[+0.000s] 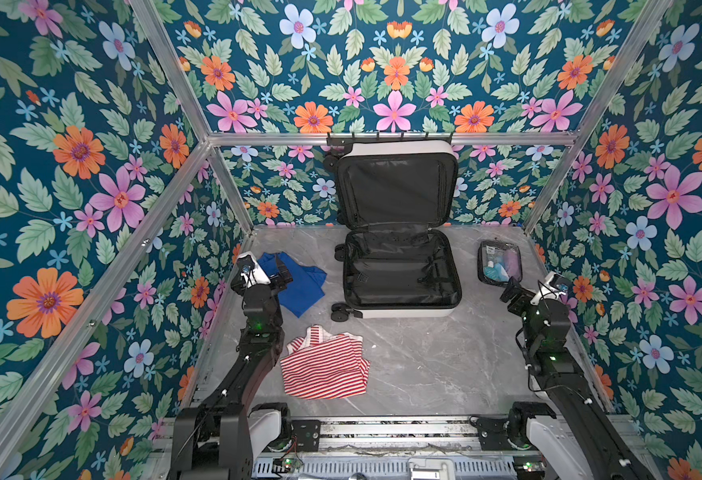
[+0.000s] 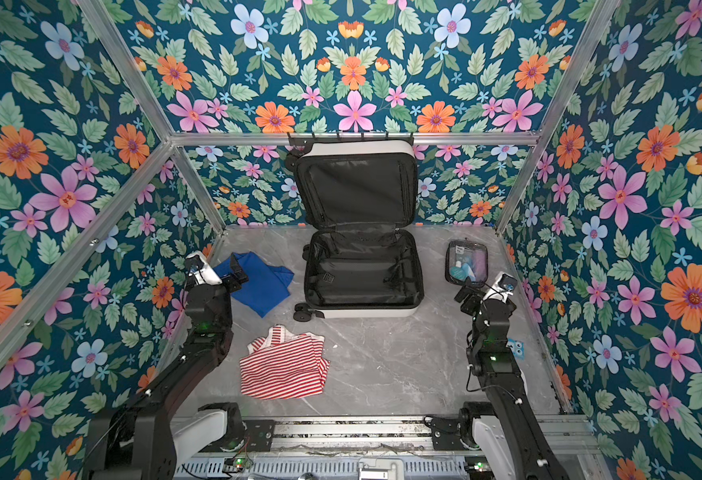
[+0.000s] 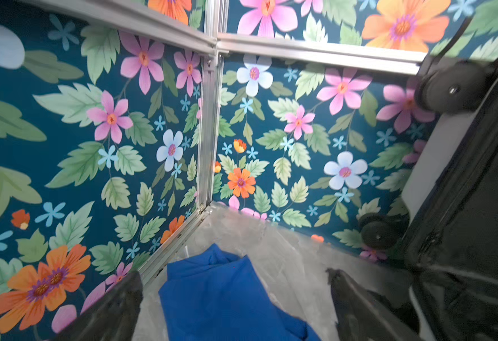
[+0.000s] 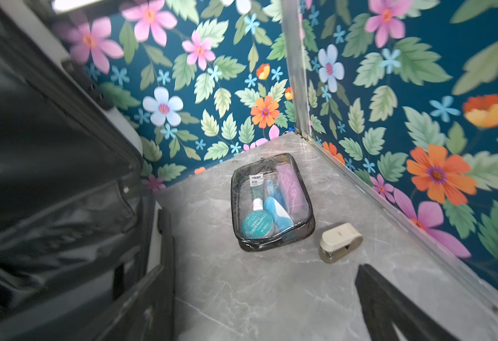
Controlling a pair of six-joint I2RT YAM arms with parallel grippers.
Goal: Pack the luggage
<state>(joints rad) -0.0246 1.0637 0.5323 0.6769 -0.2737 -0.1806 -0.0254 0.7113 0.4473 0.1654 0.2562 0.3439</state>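
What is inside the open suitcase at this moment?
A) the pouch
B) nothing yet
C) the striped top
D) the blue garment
B: the suitcase shows only bare black lining, while the blue garment, striped top and pouch all lie on the table outside it.

"COMPRESSED TOWEL" on teal disc (image 4: 256,226)

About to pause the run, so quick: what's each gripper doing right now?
Left gripper: open, holding nothing.
Right gripper: open, holding nothing.
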